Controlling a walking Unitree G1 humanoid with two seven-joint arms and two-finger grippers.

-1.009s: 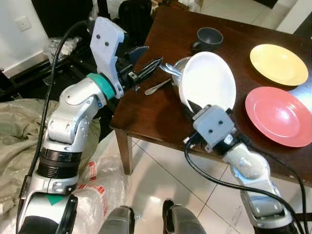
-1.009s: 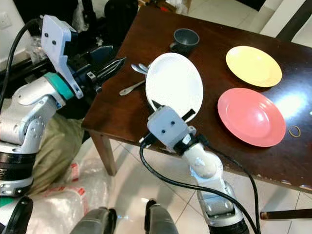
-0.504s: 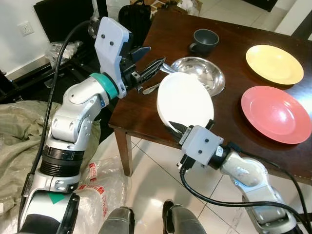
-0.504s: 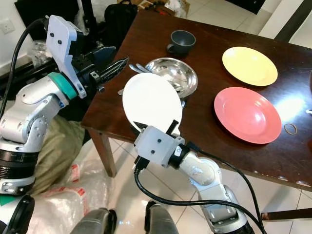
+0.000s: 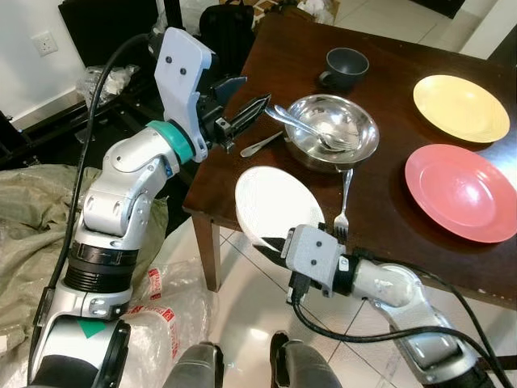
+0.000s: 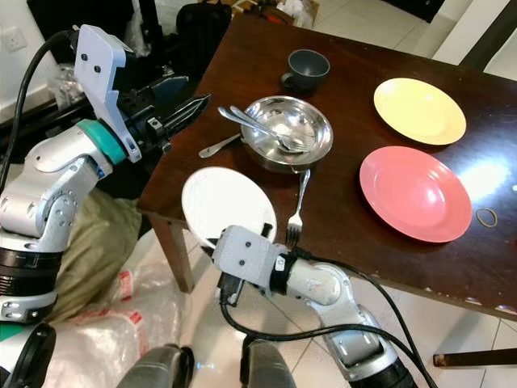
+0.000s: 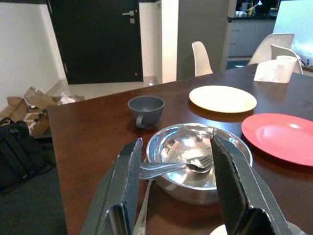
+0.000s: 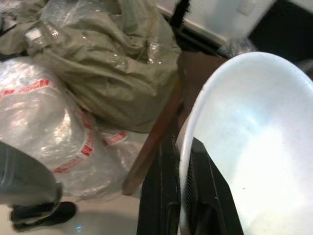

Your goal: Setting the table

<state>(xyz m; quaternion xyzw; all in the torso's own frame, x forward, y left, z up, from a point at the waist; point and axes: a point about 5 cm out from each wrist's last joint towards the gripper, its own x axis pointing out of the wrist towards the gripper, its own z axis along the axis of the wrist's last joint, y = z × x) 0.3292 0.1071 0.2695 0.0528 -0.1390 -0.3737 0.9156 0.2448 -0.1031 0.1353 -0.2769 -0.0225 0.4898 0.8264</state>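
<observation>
Right wrist view, right gripper [image 8: 182,188] jaws pinching white plate [image 5: 277,206] rim, left gripper [image 5: 246,113] jaws wide

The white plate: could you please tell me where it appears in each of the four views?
Left eye view: white plate at the table's near corner, pinched by the right gripper.
Right eye view: same corner.
Left wrist view: a sliver at the bottom edge.
Right wrist view: fills the right half.
Shared landmark: steel bowl.

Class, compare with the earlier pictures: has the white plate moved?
Yes. The white plate, clamped in the right tool, has come off the steel bowl and down toward the table's near edge.
</observation>
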